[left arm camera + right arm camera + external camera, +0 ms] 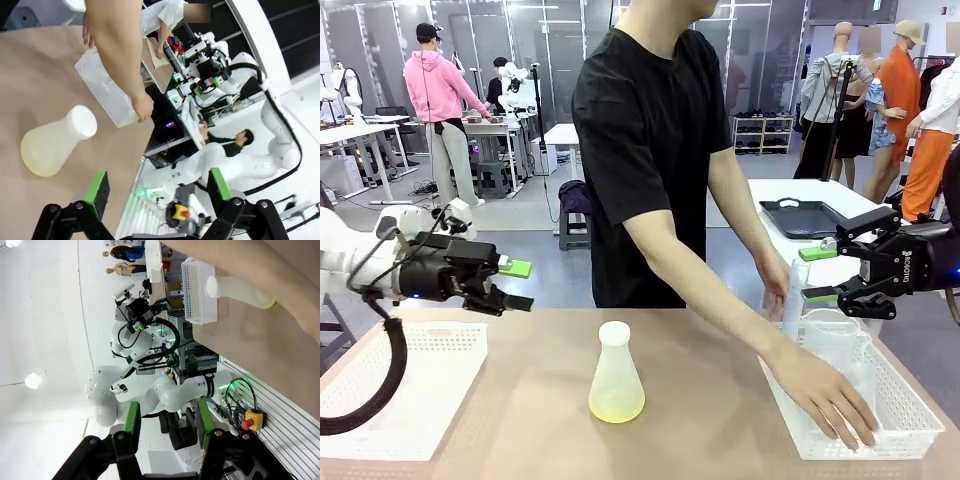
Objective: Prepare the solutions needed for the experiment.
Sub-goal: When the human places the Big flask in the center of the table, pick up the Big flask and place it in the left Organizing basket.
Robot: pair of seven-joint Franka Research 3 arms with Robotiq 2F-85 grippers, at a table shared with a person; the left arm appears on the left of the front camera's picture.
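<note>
A frosted plastic conical flask (616,372) stands upright at the middle of the brown table, with a little of the pale yellow-green solutions (617,404) in its base. My left gripper (516,285) hovers open to the flask's left, above the table, with nothing between its fingers. The left wrist view has the flask (55,142) ahead and to the left of that gripper (157,192). My right gripper (817,273) hangs at the right, over the right basket, jaws apart around nothing. In the right wrist view its fingers (132,422) are empty and the flask (235,289) lies far off.
The person stands across the table, one hand (835,400) resting in the white basket (910,425) at the right, the other hand (775,285) by a thin clear cylinder (792,295). A clear measuring jug (835,335) sits in that basket. Another white basket (410,385) lies at the left.
</note>
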